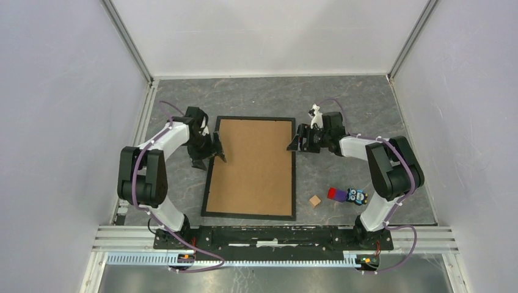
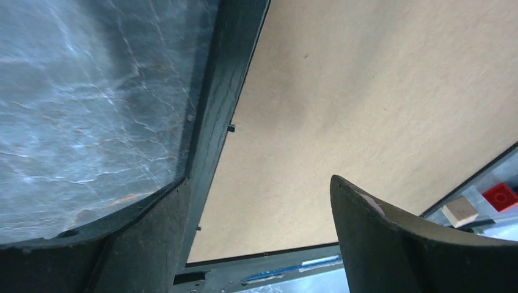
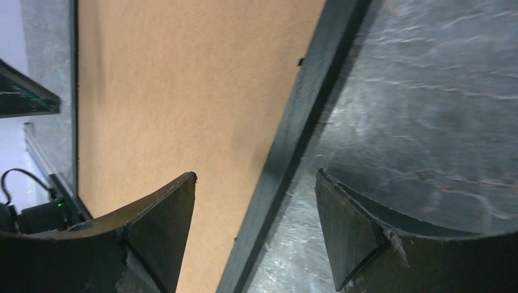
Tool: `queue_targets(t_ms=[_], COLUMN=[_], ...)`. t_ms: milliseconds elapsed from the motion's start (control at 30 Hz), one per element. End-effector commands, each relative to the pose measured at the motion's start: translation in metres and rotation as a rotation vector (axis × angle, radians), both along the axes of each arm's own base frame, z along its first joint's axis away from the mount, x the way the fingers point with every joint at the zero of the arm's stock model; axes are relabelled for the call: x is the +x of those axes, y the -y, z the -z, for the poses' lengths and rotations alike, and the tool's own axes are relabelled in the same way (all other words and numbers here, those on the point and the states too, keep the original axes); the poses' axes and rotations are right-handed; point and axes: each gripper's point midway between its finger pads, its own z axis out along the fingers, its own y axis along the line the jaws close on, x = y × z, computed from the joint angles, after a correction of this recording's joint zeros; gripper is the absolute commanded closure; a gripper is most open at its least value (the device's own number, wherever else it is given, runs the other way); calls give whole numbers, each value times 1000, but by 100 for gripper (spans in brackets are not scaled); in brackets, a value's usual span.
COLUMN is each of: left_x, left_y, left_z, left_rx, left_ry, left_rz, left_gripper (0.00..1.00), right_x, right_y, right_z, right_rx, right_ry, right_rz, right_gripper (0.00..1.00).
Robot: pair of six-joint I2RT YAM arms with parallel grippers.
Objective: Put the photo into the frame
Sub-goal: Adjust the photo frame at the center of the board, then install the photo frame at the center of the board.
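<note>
I see the big, thin black picture frame (image 1: 247, 214) lying flat in the middle of the grey marble table (image 1: 262, 97). A plain brown backing board (image 1: 253, 165) fills the inside of it from edge to edge.

The left gripper (image 1: 217, 149) is down low at the frame's left bar, about halfway along it. Its jaws are spread wide. In the left wrist view, one finger (image 2: 140, 244) is over the black bar and the table. The other finger (image 2: 391, 244) is over the brown board. Nothing is held between them. I cannot tell if the fingers touch the frame.

The right gripper (image 1: 296, 141) is down low at the frame's right bar, close to the far corner. Its jaws are wide apart too. In the right wrist view, the black bar runs right between its two fingers, with one over the board and one over the table. It holds nothing.

To the right of the frame's near right corner, three small things sit on the table. A small wooden cube (image 1: 315, 200) is nearest the frame. A red and purple block (image 1: 335, 194) is next, and a little blue toy with big eyes (image 1: 356, 196) sits just beside the block.
</note>
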Motion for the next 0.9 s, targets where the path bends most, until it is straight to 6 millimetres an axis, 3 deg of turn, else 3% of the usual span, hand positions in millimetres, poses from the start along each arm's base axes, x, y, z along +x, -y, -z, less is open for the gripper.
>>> queue_targets(t_ms=[0,133,367,567,733,867], left_x=[28,43,35,30,26,22], left_y=[-19,-45,-29,-23,-22,-12], left_z=[-25,-18,8,11,19,23], left_rx=[111,269,189,173,195,179], left_ry=[126,127,36,40,11,-6], left_rz=[47,5,44,68,93,128], left_gripper=[11,18,44,44,56,68], right_x=[16,25,42,50,52,58], right_y=[26,34,30,28,30,36], right_z=[4,-4,-19,-18,-13,-14], right_rx=[-144,-200,-190,-186,-198,-159], right_ry=[16,34,60,55,44,29], right_rz=[10,5,19,21,44,115], right_gripper=[21,18,20,21,23,31])
